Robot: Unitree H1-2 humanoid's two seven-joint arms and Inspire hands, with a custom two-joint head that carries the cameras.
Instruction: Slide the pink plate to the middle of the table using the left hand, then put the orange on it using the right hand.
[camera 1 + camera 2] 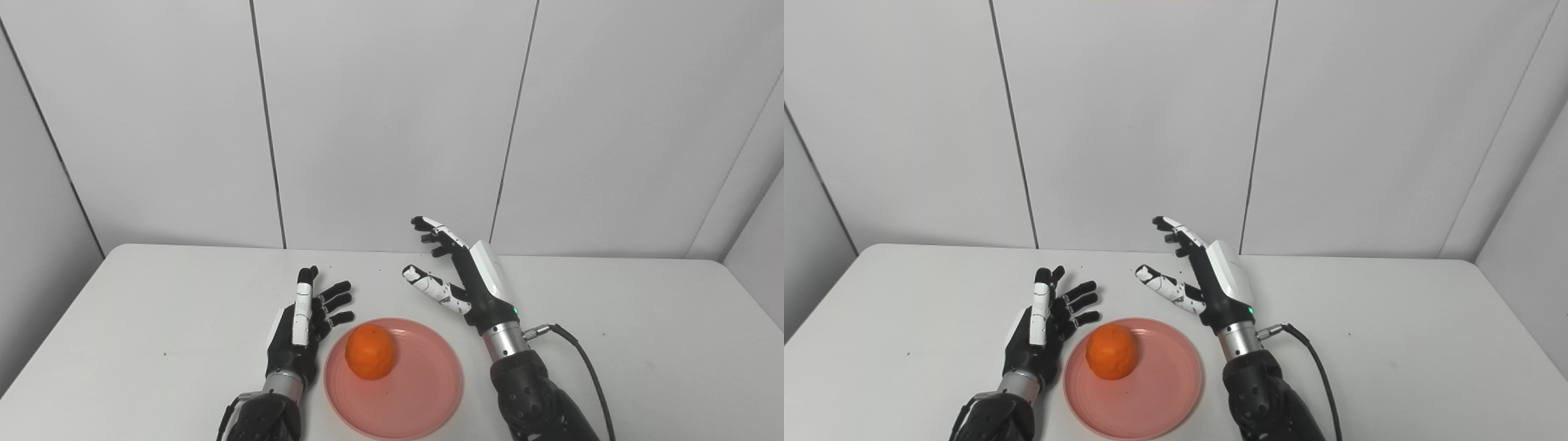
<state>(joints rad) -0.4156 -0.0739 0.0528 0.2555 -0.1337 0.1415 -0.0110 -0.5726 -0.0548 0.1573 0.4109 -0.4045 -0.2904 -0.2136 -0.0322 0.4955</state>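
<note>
The pink plate lies on the white table near the front edge, about midway across. The orange sits on the plate's left half. My left hand is open just left of the plate, fingers spread and pointing away, holding nothing. My right hand is open and raised beyond the plate's right rim, fingers spread toward the left, holding nothing. In the right eye view the plate, orange, left hand and right hand stand the same.
A grey panelled wall rises behind the table's far edge. A black cable runs from my right wrist toward the front right.
</note>
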